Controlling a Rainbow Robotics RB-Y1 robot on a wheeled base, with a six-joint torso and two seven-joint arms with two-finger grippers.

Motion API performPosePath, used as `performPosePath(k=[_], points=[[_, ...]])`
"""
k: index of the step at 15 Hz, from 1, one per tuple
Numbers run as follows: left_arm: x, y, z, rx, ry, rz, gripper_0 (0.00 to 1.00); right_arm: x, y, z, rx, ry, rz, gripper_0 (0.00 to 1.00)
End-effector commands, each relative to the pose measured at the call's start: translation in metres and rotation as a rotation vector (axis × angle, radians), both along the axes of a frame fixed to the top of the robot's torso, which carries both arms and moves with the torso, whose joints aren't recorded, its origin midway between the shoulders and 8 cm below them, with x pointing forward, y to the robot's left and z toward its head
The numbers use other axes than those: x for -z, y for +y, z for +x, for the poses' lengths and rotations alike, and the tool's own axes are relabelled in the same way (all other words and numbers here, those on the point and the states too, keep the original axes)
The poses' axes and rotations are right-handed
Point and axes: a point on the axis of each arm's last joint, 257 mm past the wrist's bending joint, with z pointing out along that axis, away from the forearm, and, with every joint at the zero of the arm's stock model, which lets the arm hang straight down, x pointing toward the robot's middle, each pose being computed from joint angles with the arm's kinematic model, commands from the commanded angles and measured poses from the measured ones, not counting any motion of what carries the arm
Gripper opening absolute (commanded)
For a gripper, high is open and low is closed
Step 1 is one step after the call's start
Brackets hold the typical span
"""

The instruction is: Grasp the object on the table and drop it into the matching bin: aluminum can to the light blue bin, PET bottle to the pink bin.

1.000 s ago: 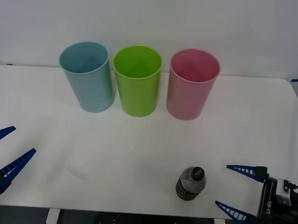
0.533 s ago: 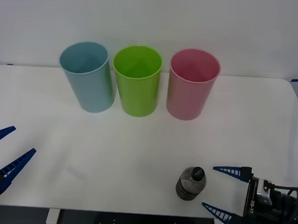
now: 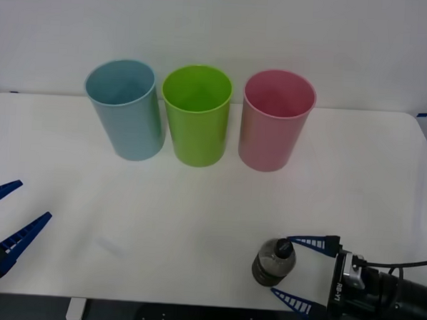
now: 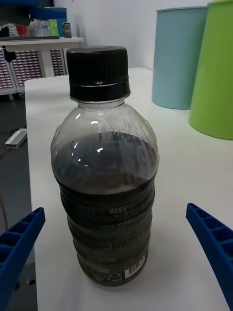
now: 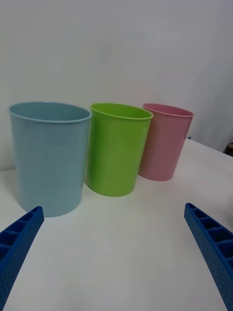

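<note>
On the white tabletop (image 3: 196,209), I see my right hand (image 3: 298,272) spread around the upright PET bottle (image 3: 272,262); my left hand (image 3: 6,217) waits spread.

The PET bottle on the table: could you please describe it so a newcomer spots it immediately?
On the wide white table, look at the near edge toward the robot's right. There stands a small clear plastic bottle of dark liquid with a black cap, far shorter than the three tall bins.
</note>
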Motion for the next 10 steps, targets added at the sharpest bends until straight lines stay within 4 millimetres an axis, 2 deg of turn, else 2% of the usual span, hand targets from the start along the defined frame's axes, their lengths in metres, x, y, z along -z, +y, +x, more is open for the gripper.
performPosePath(k=[1, 6, 10], points=[[0.0, 0.0, 0.0, 0.0, 0.0, 0.0, 1.0, 0.003, 0.011, 0.004, 0.001, -0.003, -0.003, 1.0], [0.0, 0.0, 0.0, 0.0, 0.0, 0.0, 1.0, 0.008, 0.027, 0.011, 0.014, -0.013, -0.007, 1.0], [0.0, 0.0, 0.0, 0.0, 0.0, 0.0, 1.0, 0.008, 0.031, 0.014, 0.017, -0.023, -0.012, 1.0]])
